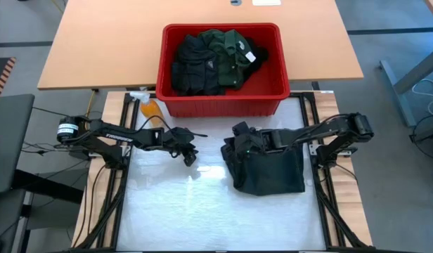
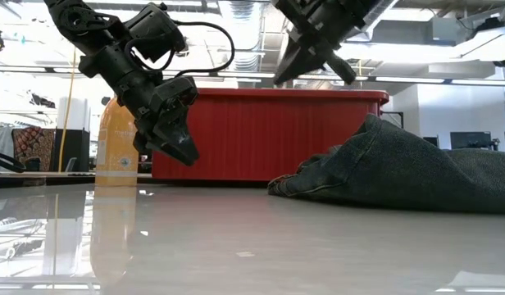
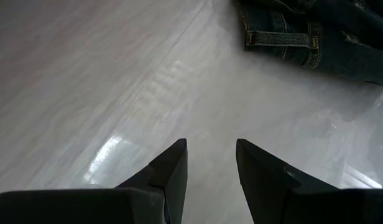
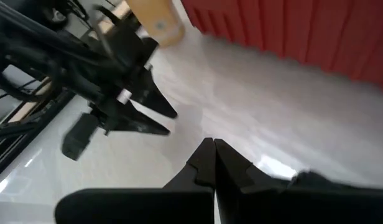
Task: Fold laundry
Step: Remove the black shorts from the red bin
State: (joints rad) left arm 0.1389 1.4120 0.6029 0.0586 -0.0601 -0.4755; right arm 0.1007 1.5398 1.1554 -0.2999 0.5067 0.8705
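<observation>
Your left gripper [image 1: 190, 156] hangs above the bare white table [image 1: 174, 211], left of centre, with its fingers [image 3: 173, 168] part-way open and nothing between them. In the left wrist view you see only the glossy table top through the gap, and a stitched waistband edge of the dark garment [image 3: 316, 37] lies well beyond the fingertips. In the low view this gripper [image 2: 177, 139] points down and clear of the surface.

Your right gripper [image 1: 239, 131] sits over the upper left corner of the dark garment [image 1: 267, 165] that lies folded on the right half of the table. Its fingers [image 4: 210, 163] are pressed together and hold no cloth in the right wrist view. In the low view that gripper [image 2: 311, 57] is raised above the garment, apart from it.

The garment on the table [image 2: 400, 168] looks like dark denim, folded into a squarish shape with its waistband toward the centre. The rest of the laundry [image 1: 216, 60], black and dark green cloth with a white label showing, fills the red basket [image 1: 223, 105] at the far edge of the table. An orange bottle [image 1: 152, 107] stands just beside the basket's left front corner, near your left arm.
</observation>
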